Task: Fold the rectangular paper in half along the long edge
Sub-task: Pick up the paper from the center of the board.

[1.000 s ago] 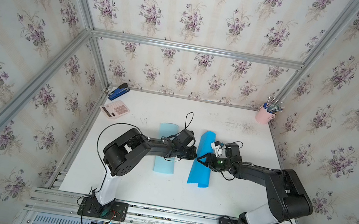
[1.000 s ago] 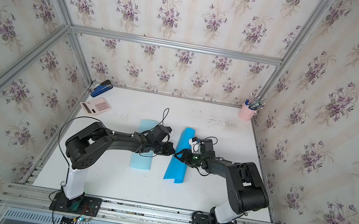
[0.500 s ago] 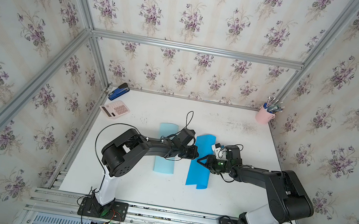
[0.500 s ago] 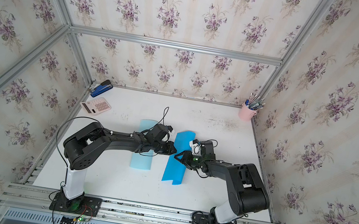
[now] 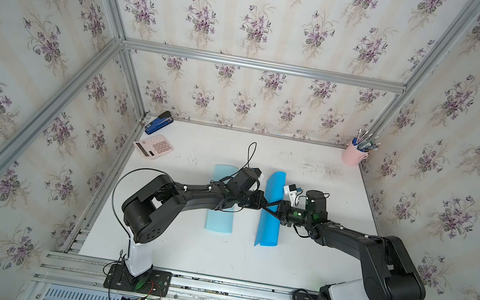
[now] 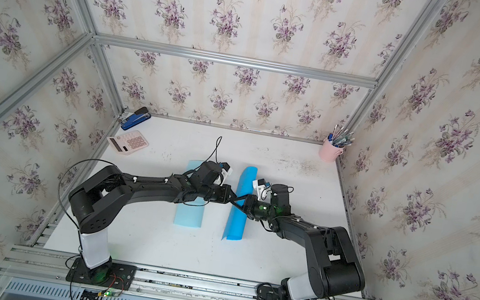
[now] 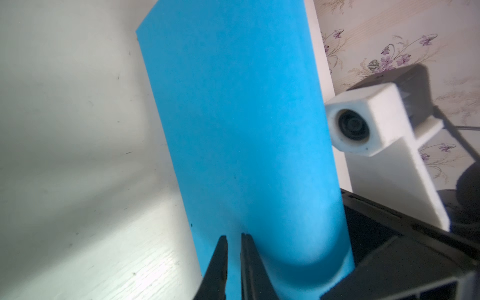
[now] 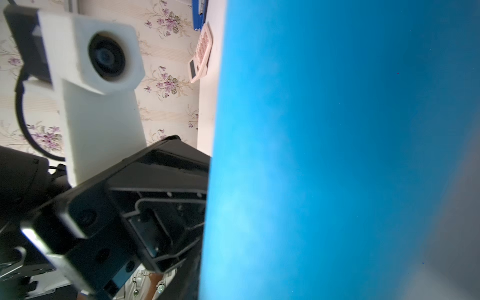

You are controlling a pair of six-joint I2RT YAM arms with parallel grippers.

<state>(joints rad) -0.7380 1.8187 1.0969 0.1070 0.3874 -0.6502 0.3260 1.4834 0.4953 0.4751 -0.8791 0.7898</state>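
here the bright blue rectangular paper sheet (image 5: 268,226) is held curled over above the white table (image 5: 294,267), clear of its edges; the left gripper (image 7: 234,239) is clamping its long edges aligned; for the right gripper (image 5: 267,205), i cannot tell the jaws.

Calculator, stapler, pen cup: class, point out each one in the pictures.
calculator (image 5: 157,146), in a top view, keypad.
stapler (image 5: 156,124), in a top view, blue body.
pen cup (image 5: 353,156), in a top view, side wall.

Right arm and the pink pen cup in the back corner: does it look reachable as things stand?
Probably yes. The pen cup stands on that arm's side, with bare table between it and the right gripper. Nothing blocks the path, though the gripper is busy at the bright blue paper.
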